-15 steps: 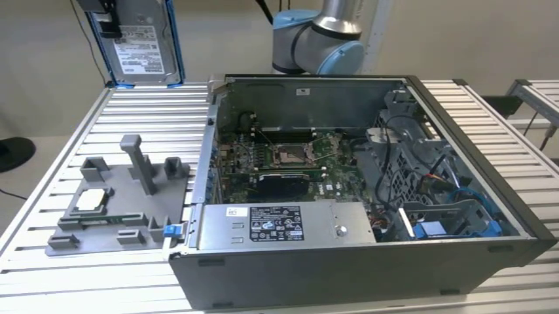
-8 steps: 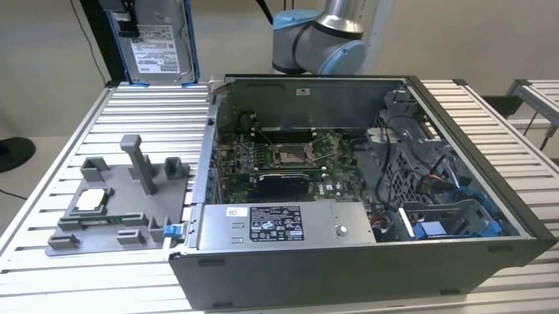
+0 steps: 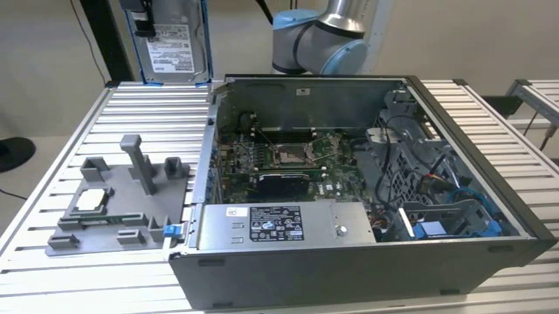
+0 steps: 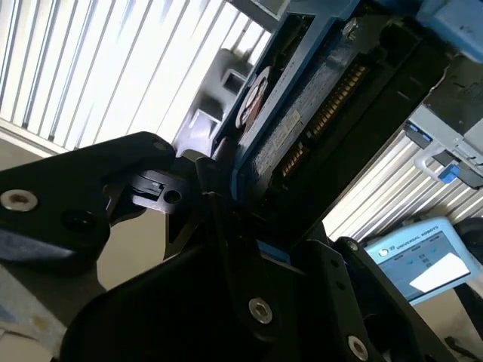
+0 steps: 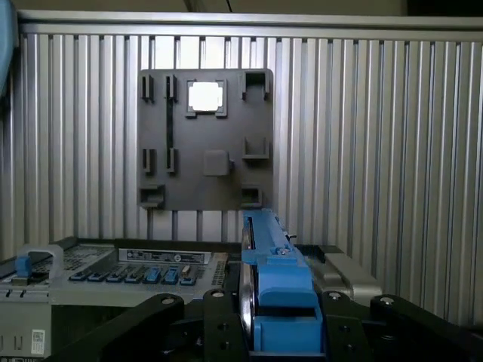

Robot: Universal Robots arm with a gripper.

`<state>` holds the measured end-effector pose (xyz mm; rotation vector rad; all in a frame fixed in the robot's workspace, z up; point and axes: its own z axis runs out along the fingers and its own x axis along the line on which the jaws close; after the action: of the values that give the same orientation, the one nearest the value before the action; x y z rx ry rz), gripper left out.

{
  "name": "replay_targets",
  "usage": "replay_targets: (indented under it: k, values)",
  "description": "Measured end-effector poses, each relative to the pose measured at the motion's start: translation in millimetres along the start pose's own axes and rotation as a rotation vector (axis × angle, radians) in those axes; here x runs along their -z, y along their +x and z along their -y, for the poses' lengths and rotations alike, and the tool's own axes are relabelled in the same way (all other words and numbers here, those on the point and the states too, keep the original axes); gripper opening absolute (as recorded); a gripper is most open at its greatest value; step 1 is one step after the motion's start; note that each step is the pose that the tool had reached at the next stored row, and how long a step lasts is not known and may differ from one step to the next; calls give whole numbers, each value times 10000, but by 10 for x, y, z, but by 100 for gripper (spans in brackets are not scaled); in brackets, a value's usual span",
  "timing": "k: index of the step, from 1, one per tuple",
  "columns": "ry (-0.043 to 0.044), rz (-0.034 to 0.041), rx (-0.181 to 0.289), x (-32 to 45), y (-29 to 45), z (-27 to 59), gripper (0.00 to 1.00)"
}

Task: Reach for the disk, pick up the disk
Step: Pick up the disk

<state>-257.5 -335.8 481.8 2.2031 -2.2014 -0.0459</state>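
Black gripper (image 5: 283, 305) linkage closest to the lens in both wrist views; fingers (image 5: 223, 329) pressed in on either side of the disk (image 5: 275, 286), pinching it by its blue bracket. Second wrist view: same grip (image 4: 226, 202), disk (image 4: 298, 124) seen edge-on, silver body with connector row, blue frame along the rim.

Exterior view: disk (image 3: 175, 46) hangs upright at the exterior view's upper left, white label facing the camera, blue bracket down both long sides. Gripper (image 3: 140, 19) clamps it at the top corner. Disk is outside the computer case (image 3: 349, 281), at the far edge of the slatted table (image 3: 148, 118); contact with the table cannot be told from here.

- Robot arm (image 3: 323, 33), grey with blue joint caps, behind the case's rear wall.
- Case lies open on its side, to the exterior view's right of the disk. Inside: motherboard (image 3: 279, 157), silver power supply (image 3: 279, 226) with dark label near the front, empty blue caddy (image 3: 454, 226) in the near right corner.
- Grey fixture tray (image 3: 114, 209) on the table, just beside the case on the exterior view's left; also in the first wrist view (image 5: 204, 143).
- Small square processor chip (image 3: 91, 201) sits in a pocket of that tray, well apart from the disk.
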Motion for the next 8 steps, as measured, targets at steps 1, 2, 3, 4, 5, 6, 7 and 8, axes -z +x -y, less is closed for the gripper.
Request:
replay_targets:
  k: [1, 2, 3, 4, 5, 6, 7, 8]
  values:
    - [-6, 0, -1, 3, 1, 34, 0]
    - [-12, -1, 0, 6, 2, 67, 0]
    - [-17, 0, 0, 8, 2, 100, 0]
    - [-23, 0, 0, 11, 3, 133, 0]
    - [-29, 0, 0, 14, 4, 165, 0]
    - [-34, 0, 0, 16, 4, 198, 0]
    - [-39, 0, 0, 19, 5, 231, 0]
    - [-44, 0, 0, 21, 6, 264, 0]
